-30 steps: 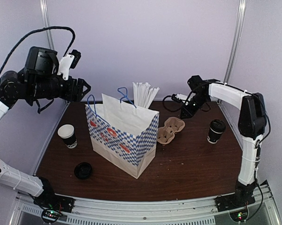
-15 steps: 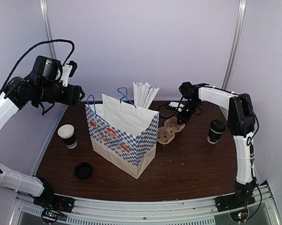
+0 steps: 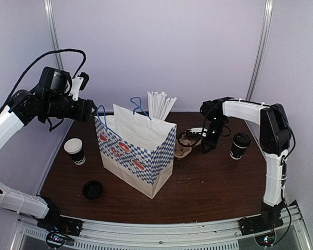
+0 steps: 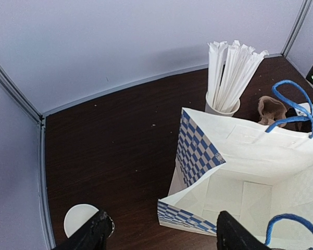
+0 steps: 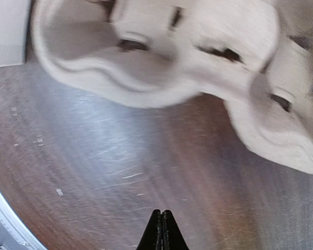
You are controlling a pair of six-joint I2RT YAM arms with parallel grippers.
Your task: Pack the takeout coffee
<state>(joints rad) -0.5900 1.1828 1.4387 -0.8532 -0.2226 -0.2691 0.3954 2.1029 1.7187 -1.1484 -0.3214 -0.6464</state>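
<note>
High rear view spans the table [image 3: 213,182]; left wrist overlooks the bag [image 4: 239,151] (shared), right wrist hugs the carrier [image 5: 198,52].

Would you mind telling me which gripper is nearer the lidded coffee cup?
Right. The right gripper sits just left of the takeout coffee; the left gripper hovers left of the bag.

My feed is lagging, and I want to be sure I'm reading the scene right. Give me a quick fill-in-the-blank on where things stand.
1. The right gripper is ____, with nothing between its fingers.
2. In the top view, the takeout coffee stands to the ____ of the paper bag.
3. The white cup behind the bag holds ____.
4. The left gripper is ____ and empty.

Missing words: shut; right; straws; open.
</note>
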